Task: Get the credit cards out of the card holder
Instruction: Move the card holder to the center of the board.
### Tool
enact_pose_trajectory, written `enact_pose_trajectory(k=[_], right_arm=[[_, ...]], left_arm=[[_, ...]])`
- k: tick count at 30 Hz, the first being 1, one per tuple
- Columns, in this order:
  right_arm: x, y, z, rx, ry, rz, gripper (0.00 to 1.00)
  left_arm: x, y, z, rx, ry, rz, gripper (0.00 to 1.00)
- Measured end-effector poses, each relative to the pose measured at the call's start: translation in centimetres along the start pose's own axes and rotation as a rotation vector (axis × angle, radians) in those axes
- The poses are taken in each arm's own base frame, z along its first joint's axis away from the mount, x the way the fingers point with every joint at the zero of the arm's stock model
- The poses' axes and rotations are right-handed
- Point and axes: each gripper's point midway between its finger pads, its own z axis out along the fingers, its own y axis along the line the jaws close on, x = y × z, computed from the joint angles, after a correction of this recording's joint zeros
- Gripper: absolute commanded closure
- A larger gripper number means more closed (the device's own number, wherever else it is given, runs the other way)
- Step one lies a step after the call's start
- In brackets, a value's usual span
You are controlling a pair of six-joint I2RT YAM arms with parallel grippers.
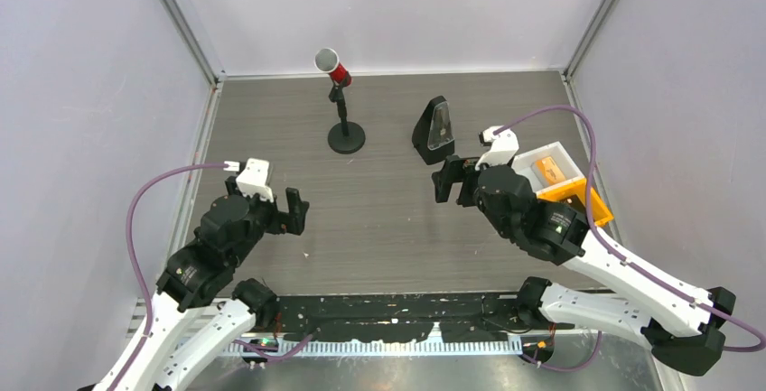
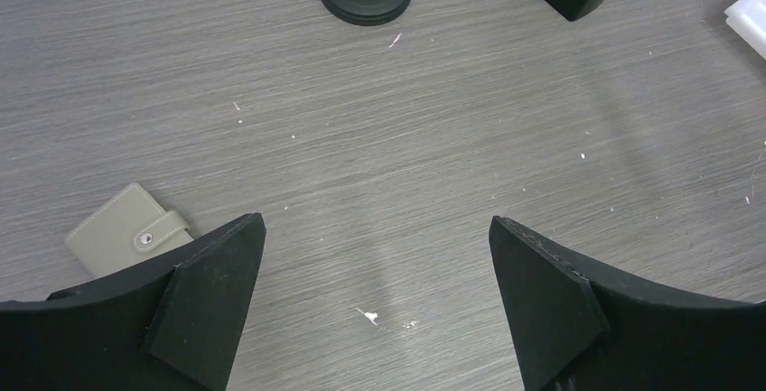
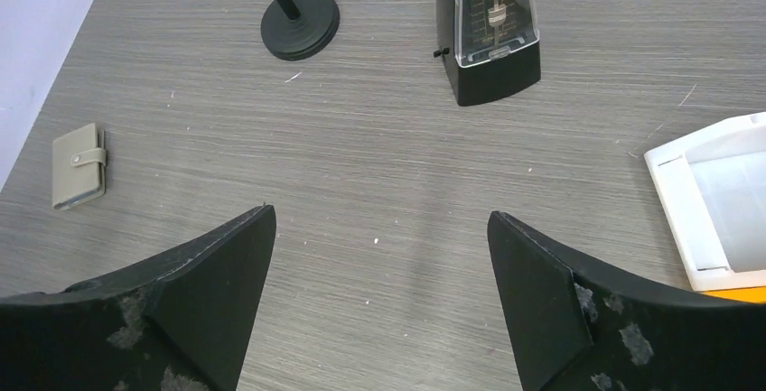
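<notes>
The card holder (image 2: 126,233) is a small beige folded sleeve held shut by a snap strap. It lies flat on the table just left of my left gripper's (image 2: 376,221) left finger. It also shows far left in the right wrist view (image 3: 77,165). In the top view my left arm hides it. No credit cards show. My left gripper (image 1: 271,201) is open and empty, high over the table. My right gripper (image 1: 454,177) is open and empty over the table's middle right, and also shows in its own view (image 3: 380,214).
A black stand with a red-and-white tube (image 1: 343,129) stands at the back centre. A black metronome (image 1: 434,129) is to its right. An orange-and-white tray box (image 1: 578,201) with a small orange item sits at the right. Walls close three sides.
</notes>
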Motion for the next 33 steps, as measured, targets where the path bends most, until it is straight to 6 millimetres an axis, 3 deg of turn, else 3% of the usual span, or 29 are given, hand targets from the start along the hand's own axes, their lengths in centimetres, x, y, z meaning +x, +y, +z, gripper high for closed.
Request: enact_pose_trajectory(k=[12, 16, 20, 25, 33], right_arm=[[-1.5, 0.0, -1.1, -0.033, -0.059, 0.028, 0.04], [-1.3, -0.1, -1.0, -0.037, -0.065, 0.017, 0.05], [-1.0, -0.2, -1.2, -0.058, -0.072, -0.002, 0.05], [-1.2, 0.3, -2.2, -0.141, -0.109, -0.01, 0.04], [-1.6, 2.3, -3.8, -0.309, -0.14, -0.019, 0.02]], left_arm=[[0.4, 1.8, 0.6, -0.113, 0.022, 0.0, 0.01], [1.7, 3.6, 1.2, -0.247, 0.089, -0.025, 0.01], [3.0, 5.4, 1.9, -0.394, 0.185, -0.058, 0.11], [4.0, 8.4, 2.9, -0.579, 0.284, -0.165, 0.15], [8.5, 13.5, 4.2, -0.812, 0.448, -0.411, 0.17]])
